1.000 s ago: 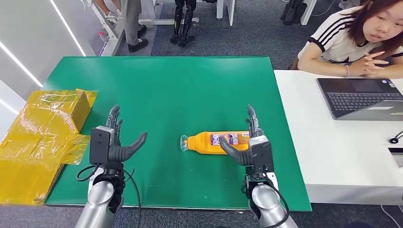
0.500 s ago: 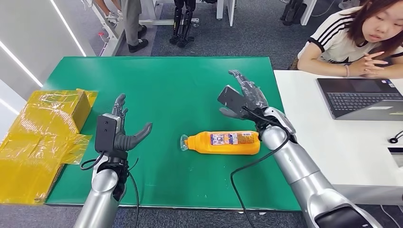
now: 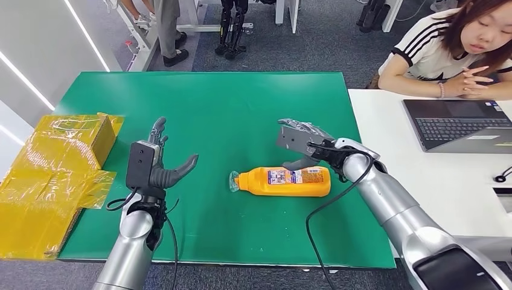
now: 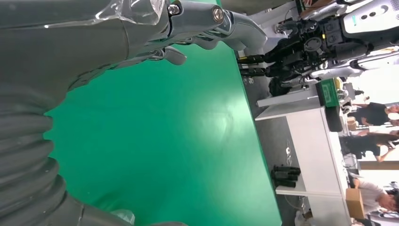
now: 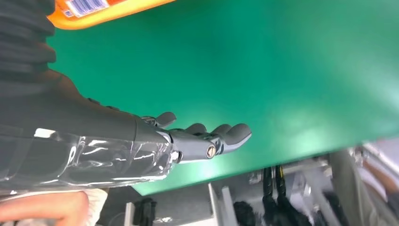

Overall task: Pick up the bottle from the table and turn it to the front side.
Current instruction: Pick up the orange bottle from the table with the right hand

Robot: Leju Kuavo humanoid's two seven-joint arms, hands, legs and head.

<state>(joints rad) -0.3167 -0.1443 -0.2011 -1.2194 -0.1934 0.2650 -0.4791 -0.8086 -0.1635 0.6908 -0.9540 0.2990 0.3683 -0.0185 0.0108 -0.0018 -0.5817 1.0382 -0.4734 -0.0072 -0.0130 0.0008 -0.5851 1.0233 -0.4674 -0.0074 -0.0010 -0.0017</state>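
An orange bottle [image 3: 284, 181] with a clear cap and a white label lies on its side on the green table [image 3: 229, 115], cap pointing toward my left. My right hand [image 3: 300, 142] hovers just behind and above the bottle's base end, palm down, fingers spread and holding nothing. The bottle's orange body [image 5: 94, 12] appears at the edge of the right wrist view, apart from the right hand [image 5: 197, 141]. My left hand [image 3: 154, 166] is raised over the table's left part, open, well away from the bottle, its fingers [image 4: 202, 23] spread.
Yellow wrapped boxes [image 3: 54, 175] lie on the table's left part. A white desk [image 3: 435, 181] with a laptop [image 3: 459, 124] adjoins on the right, with a person [image 3: 459, 48] seated behind it. Other robots' legs [image 3: 232, 30] stand beyond the far edge.
My right hand rose from beside the bottle's base, swung behind it, and has now lowered toward the bottle, palm down. My left hand drifted slightly forward. The bottle stayed put.
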